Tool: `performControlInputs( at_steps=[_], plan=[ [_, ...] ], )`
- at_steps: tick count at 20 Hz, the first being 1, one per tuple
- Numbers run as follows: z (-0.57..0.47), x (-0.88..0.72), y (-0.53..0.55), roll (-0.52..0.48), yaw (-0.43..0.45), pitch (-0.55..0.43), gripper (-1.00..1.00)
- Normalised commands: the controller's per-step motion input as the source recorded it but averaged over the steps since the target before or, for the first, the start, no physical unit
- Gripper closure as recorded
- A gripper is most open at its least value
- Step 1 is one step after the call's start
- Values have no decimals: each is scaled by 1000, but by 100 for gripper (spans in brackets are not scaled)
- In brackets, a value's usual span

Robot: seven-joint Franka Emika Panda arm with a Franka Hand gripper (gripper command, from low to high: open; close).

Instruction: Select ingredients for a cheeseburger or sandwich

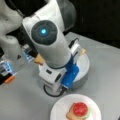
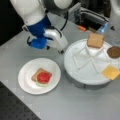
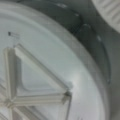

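The gripper [image 2: 60, 51] hovers at the left rim of the divided tray [image 2: 82, 72] in a front view; its fingers are wide apart, and nothing shows in them. The sandwich [image 2: 41, 77], red disc [image 2: 43, 77] uppermost, sits well apart on the paper plate [image 2: 26, 80]. A toast square [image 2: 95, 40], patty [image 2: 114, 52] and cheese square [image 2: 111, 72] lie in the tray.

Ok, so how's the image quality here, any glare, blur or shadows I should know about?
In both front views everything is soft; the paper plate casts only a faint shadow. In a front view the arm's blue light glows brightly. In the wrist view the divided tray fills the frame, blurred, with pale sheen on its rim.
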Motion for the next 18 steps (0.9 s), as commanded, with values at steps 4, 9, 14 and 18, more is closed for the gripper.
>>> performControlInputs(
  at_steps=[4, 9, 14, 18],
  plan=[
    [-100, -575, 469, -541, -274, -101, -100],
    [-77, -446, 353, -341, 14, -114, -100],
    [-142, -273, 186, -223, 106, -158, -100],
    [-134, -169, 37, -197, 110, -169, -100]
  ],
)
